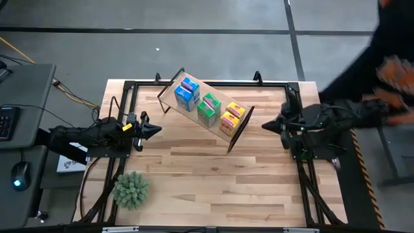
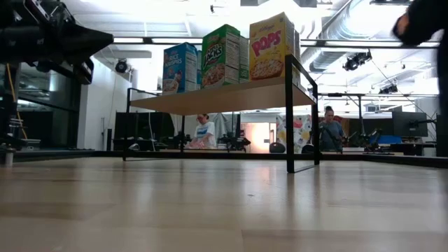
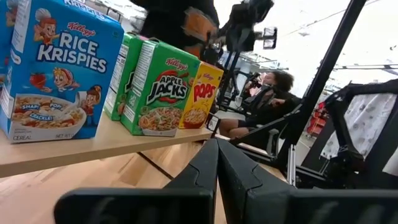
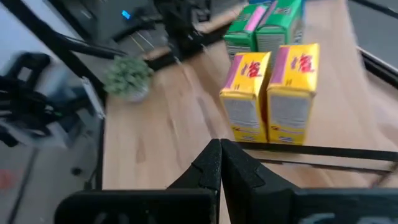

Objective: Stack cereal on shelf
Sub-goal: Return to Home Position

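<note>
High view, shelf (image 1: pixel 191 114), two blue boxes (image 1: pixel 186 92), two green boxes (image 1: pixel 208 109), two yellow boxes (image 1: pixel 231 120)

A grey floor (image 1: pixel 213 58) crossed by dark seams lies all around the wooden tabletop (image 1: pixel 207 188). At nine o'clock from the table stands a grey desk (image 1: pixel 29 90) carrying a keyboard (image 1: pixel 5 123) and a mouse (image 1: pixel 21 173). A yellow cable (image 1: pixel 76 98) trails over the floor at ten o'clock. A person in black (image 1: pixel 362 65) stands at two o'clock. Across the room, ceiling ducts (image 2: pixel 339 28) hang at one o'clock. Far back are a seated person in white (image 2: pixel 205 133), another in a dark top (image 2: pixel 329 131) and a monitor (image 2: pixel 409 124).
</note>
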